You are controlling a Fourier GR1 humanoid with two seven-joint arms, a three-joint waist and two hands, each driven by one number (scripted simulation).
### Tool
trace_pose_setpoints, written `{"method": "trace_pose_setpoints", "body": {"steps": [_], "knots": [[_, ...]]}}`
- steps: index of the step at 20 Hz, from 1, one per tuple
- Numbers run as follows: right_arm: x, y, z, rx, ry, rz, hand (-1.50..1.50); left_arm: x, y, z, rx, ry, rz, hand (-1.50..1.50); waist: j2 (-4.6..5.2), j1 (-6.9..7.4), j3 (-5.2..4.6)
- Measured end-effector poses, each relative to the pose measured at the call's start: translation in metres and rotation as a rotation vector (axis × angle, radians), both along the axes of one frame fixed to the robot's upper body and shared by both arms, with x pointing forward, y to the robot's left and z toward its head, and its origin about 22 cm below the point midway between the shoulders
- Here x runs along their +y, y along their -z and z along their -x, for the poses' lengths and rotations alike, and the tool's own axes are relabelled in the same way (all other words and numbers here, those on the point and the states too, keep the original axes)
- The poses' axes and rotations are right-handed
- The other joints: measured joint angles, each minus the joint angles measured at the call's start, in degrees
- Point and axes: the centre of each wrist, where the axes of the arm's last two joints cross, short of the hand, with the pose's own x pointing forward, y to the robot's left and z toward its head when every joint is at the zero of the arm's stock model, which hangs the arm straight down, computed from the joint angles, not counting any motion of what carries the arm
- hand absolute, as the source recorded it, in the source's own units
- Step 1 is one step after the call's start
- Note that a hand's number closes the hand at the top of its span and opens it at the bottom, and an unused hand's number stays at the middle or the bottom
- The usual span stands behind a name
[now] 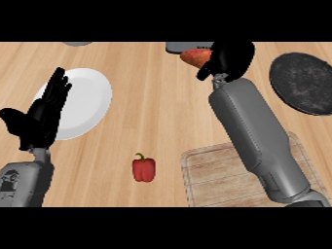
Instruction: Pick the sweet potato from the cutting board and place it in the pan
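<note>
while my right hand is curled round the sweet potato, the load hangs near the table's far edge, away from the cutting board that lies at the near edge under my right forearm. the sweet potato shows as an orange-red end protruding from the left side of the hand; the rest is hidden by the fingers, so its long axis appears to run roughly left to right along the far edge, though i cannot confirm this. whether it touches the table or is held above it cannot be read from this view.

controlling relation: the pan lies to the right of the loaded hand, toward the table's right edge and slightly nearer to me. pan and hand are near each other but apart, with bare table between them. its handle appears to leave at the lower right, pointing away from the hand.

judgement: the pick step looks complete and the carry is in hand. the next move calls for a rightward travel with a small pull toward the near edge, then a release over the dark pan floor. the right hand is the nearer one and already holds the load.

my left hand rests spread, fingers up, near the left edge, overlapping the white plate. a red bell pepper lies near the near edge, left of the cutting board, outside the travel path.
</note>
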Motion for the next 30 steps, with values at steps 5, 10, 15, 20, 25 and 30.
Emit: {"method": "trace_pose_setpoints", "body": {"steps": [5,10,15,20,25,30], "knots": [[-0.034,-0.014,-0.013,-0.148,0.058,-0.117,1.5,-0.002,-0.007,-0.004,0.002,0.001,0.002,0.0,0.04,-0.45,0.04],[-0.101,-0.01,-0.022,-0.225,0.121,-0.18,1.5,0.001,-0.009,0.001,-0.002,-0.007,0.001,0.0,-0.01,-0.6,0.05],[-0.178,0.001,-0.024,-0.237,0.196,-0.14,1.5,0.006,0.0,0.004,-0.005,-0.016,-0.009,0.0,0.19,-0.53,0.06],[-0.245,0.02,-0.013,-0.212,0.267,-0.035,1.5,-0.001,-0.007,-0.002,-0.001,0.004,-0.002,0.0,0.48,0.01,0.12],[-0.298,0.041,0.006,-0.199,0.329,0.013,1.5,-0.003,-0.009,-0.005,-0.013,0.018,-0.002,0.0,0.95,0.87,0.21],[-0.334,0.057,0.027,-0.202,0.368,0.014,1.5,-0.006,-0.01,-0.006,-0.019,0.038,0.007,0.0,1.39,1.85,0.35]]}}
